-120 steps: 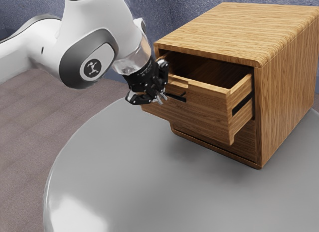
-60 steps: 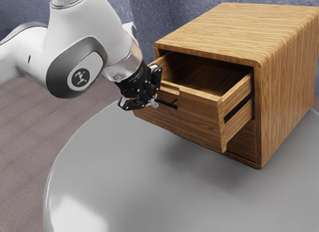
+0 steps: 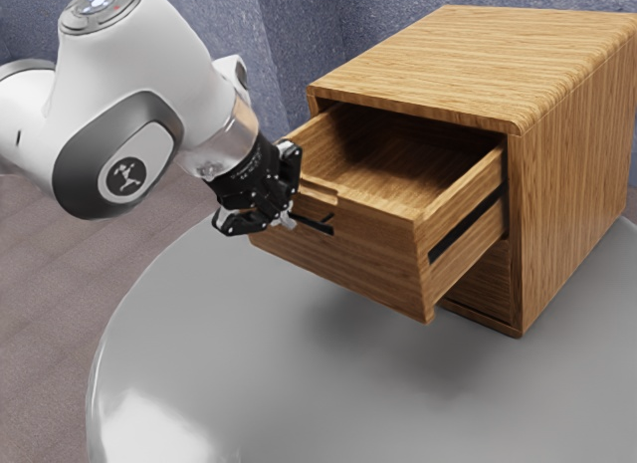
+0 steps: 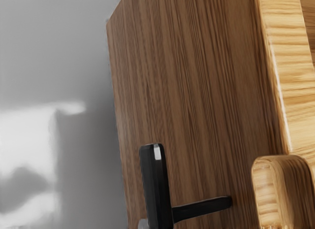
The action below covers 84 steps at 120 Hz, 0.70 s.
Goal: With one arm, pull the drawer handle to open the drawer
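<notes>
A wooden cabinet [image 3: 518, 75] stands on the round grey table [image 3: 299, 383]. Its upper drawer [image 3: 388, 239] is pulled well out, and its hollow inside shows from above. A black bar handle [image 3: 318, 225] sits on the drawer front. My black gripper [image 3: 286, 220] is at the end of that handle nearest the exterior view's left, shut on it. In the wrist view the drawer front [image 4: 197, 91] stands close ahead, with the black handle [image 4: 154, 187] and its short post just under my hand.
The cabinet's lower front [image 3: 488, 289] sits flush beneath the open drawer. Open grey tabletop lies in front of the drawer and toward the exterior view's left. Brown carpet [image 3: 50, 254] lies beyond the table's edge.
My hand has drawn back toward the exterior view's left, holding the handle. The drawer has slid further out of the cabinet with it.
</notes>
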Tool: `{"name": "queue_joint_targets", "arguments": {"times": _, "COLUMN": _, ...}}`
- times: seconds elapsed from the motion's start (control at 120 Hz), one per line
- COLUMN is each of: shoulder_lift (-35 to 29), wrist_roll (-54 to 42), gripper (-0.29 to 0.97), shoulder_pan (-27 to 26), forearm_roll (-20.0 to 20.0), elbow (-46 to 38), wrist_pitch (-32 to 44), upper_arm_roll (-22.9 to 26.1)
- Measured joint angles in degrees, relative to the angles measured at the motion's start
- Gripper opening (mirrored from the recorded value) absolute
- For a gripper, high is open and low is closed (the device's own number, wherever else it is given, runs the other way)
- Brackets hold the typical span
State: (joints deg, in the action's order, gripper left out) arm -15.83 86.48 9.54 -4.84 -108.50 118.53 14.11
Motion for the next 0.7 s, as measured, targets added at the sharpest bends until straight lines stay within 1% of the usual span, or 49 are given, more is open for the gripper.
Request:
{"name": "queue_joint_targets", "arguments": {"times": 0.075, "shoulder_lift": -1.00, "wrist_roll": -0.02, "gripper": -0.08, "shoulder_pan": 0.07, "forearm_roll": 0.23, "elbow": -0.87, "wrist_pitch": 0.08, "upper_arm_roll": 0.00}}
{"name": "queue_joint_targets", "arguments": {"times": 0.142, "shoulder_lift": -2.19, "wrist_roll": -0.03, "gripper": -0.11, "shoulder_pan": 0.23, "forearm_roll": 0.63, "elbow": -2.16, "wrist_pitch": 0.15, "upper_arm_roll": -0.01}}
{"name": "queue_joint_targets", "arguments": {"times": 0.233, "shoulder_lift": -3.64, "wrist_roll": -0.03, "gripper": -0.09, "shoulder_pan": 0.37, "forearm_roll": 0.98, "elbow": -3.58, "wrist_pitch": 0.21, "upper_arm_roll": -0.02}}
{"name": "queue_joint_targets", "arguments": {"times": 0.7, "shoulder_lift": -7.61, "wrist_roll": -0.04, "gripper": -0.09, "shoulder_pan": 0.81, "forearm_roll": 1.84, "elbow": -7.09, "wrist_pitch": 0.27, "upper_arm_roll": 0.03}}
